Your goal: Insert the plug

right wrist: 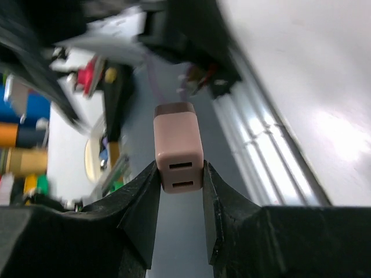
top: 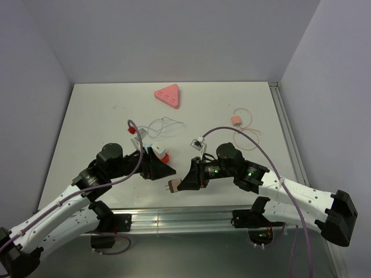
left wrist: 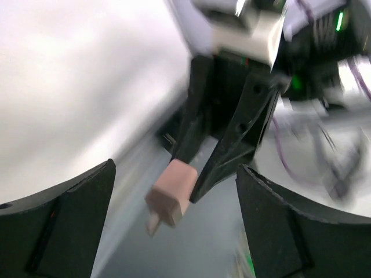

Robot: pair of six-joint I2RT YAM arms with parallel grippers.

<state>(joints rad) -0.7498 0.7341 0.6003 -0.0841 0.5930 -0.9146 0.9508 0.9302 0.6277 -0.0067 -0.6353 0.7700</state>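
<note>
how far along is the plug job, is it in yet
Not in yet. Done: the pink plug is lifted off the table, pinched in the right hand. In hand: it is held near the front edge, facing the open, empty left hand. Left: the whole insertion. The pink triangular block, probably the socket, lies untouched at the far side, well apart from the plug.

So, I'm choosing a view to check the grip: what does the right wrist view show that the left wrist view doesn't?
Right wrist only: the two slots in the pink plug's end face. Left wrist only: a prong at its other end, and the left gripper open, empty. Both: the right gripper clamping the plug.
</note>
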